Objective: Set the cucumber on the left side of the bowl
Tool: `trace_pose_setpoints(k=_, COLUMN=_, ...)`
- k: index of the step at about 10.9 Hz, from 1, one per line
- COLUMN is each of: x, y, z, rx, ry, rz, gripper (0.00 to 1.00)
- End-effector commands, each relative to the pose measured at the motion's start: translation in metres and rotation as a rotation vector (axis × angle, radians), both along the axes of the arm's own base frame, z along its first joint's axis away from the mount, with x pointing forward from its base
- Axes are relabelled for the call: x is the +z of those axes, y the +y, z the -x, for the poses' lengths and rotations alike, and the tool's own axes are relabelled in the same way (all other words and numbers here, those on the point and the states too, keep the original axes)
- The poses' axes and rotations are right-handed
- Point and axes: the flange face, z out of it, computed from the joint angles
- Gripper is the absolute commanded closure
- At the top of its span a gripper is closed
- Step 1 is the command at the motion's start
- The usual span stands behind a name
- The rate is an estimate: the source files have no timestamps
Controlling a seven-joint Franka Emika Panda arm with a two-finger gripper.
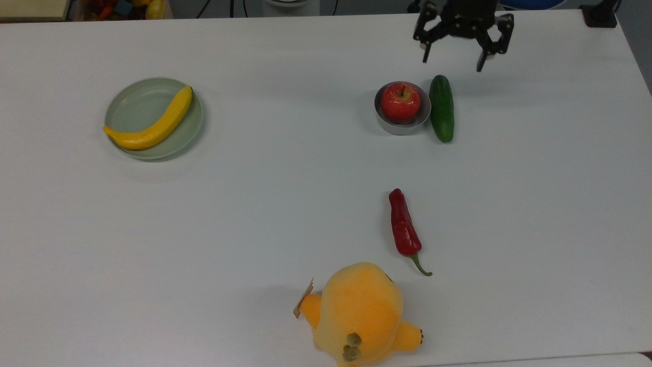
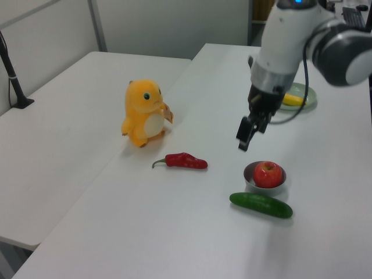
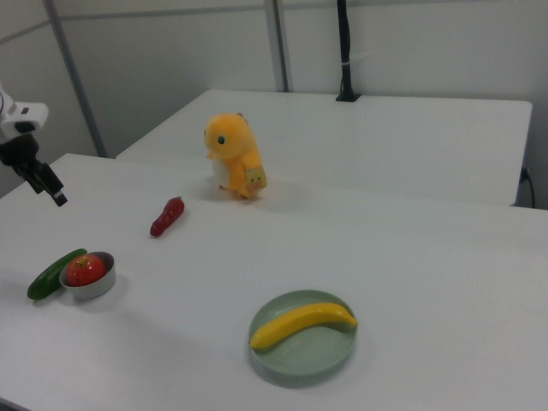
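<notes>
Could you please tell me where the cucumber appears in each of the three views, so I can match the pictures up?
Top view: the cucumber lies upper right, against the right side of the bowl.
Left view: the cucumber lies lower right, just in front of the bowl.
Right view: the cucumber lies at the far left, on the bowl's left.
Shared landmark: the red apple in the bowl.
</notes>
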Motion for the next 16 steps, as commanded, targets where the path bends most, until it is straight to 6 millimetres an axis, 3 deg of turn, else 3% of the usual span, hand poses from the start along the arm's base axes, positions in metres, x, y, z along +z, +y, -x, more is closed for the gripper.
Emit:
trace_pose_setpoints(k=1, x=0.065, y=-0.055, z=0.002, rx=0.069, ry=0.163, rz=-0.05, gripper=0.0)
trace_pose_setpoints(k=3, x=0.108, y=-0.114, z=0.004, rx=0.092, ry=0.205, rz=-0.058, gripper=0.0)
trace_pose_setpoints(k=4, x=0.12, y=-0.143, z=0.004, rx=0.112, ry=0.213, rz=-0.065, gripper=0.0)
trace_pose_setpoints(k=8, x=0.137, y=-0.235, z=-0.007, rx=0.126, ry=0.219, rz=-0.102, gripper=0.0)
trace_pose_setpoints(k=9, x=0.135, y=-0.246, z=-0.012, rx=0.16, ry=0.209, rz=-0.101, gripper=0.0)
trace_pose_setpoints(k=11, x=0.128, y=-0.245, z=-0.023, rx=0.279, ry=0.162, rz=-0.088, gripper=0.0)
trace_pose_setpoints(k=16, x=0.127, y=-0.27, z=-0.047, rx=0.356, ry=0.037, rz=-0.062, gripper=0.0)
